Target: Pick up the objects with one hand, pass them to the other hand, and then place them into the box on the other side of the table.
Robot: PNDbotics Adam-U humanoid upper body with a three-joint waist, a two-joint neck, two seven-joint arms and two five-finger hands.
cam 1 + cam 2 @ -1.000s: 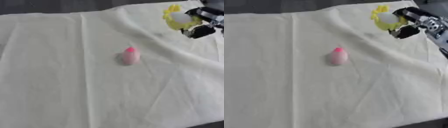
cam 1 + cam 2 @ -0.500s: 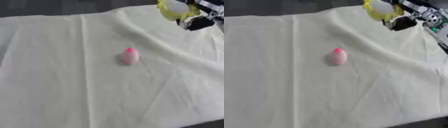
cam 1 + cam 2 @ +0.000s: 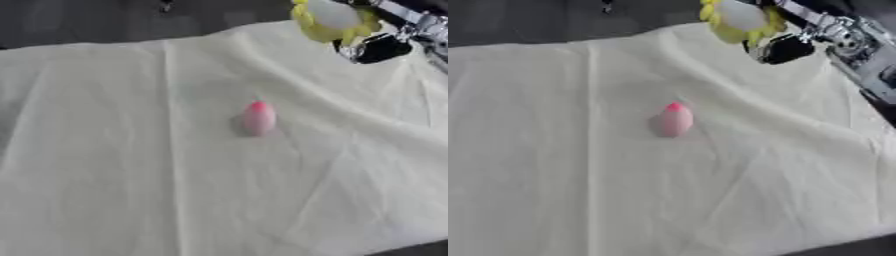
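The right hand (image 3: 785, 42) holds a yellow-and-white toy (image 3: 738, 19) aloft. Well below and left, a pink egg (image 3: 675, 120) waits on the cloth-covered surface (image 3: 579, 190). No handover yet; no box in view.

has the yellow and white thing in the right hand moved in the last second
Yes. The right hand has carried the yellow and white object toward the robot's left and the far edge, judged against the pink object, which lies in the same place on the cloth.

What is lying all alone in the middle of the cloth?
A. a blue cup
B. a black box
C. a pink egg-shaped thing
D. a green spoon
C: a pink egg-shaped thing lies by itself on the pale cloth, apart from the right hand up in the far corner.
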